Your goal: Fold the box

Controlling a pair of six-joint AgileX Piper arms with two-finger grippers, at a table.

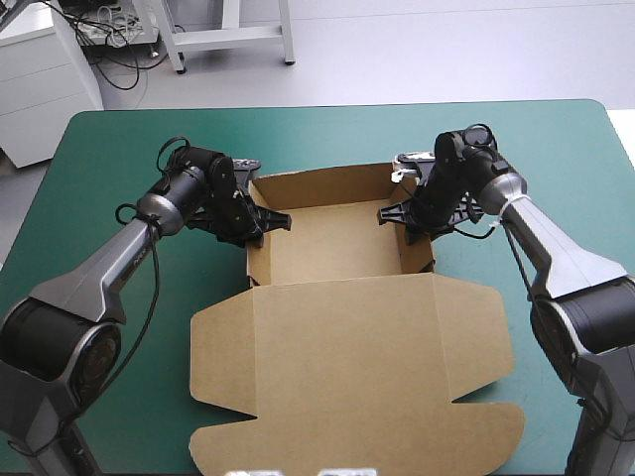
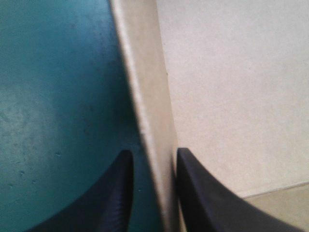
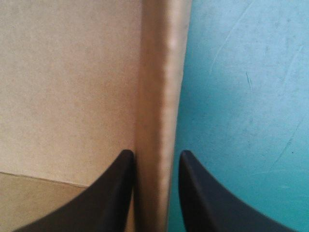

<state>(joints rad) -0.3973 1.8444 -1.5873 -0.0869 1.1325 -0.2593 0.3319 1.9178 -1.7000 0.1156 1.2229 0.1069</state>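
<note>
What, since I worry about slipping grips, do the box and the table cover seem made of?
The box: matte brown paperboard, probably cardboard, judging by its cut edges, sharp creases and fine grainy face. The cover: a smooth teal-green sheet with faint scratches and specks, perhaps vinyl or rubber; the look leaves that open.

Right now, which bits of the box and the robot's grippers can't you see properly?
- High view: the left gripper and the right gripper cover the spots where they straddle the box's walls, so any contact is hidden.
- High view: the lid reaches the picture's bottom edge, so its nearest edge is cut off.
- Left wrist view: the wall between the open fingers is too close and blurred.
- Right wrist view: its wall is blurred too, and most of the rest of the box is out of frame.
</note>
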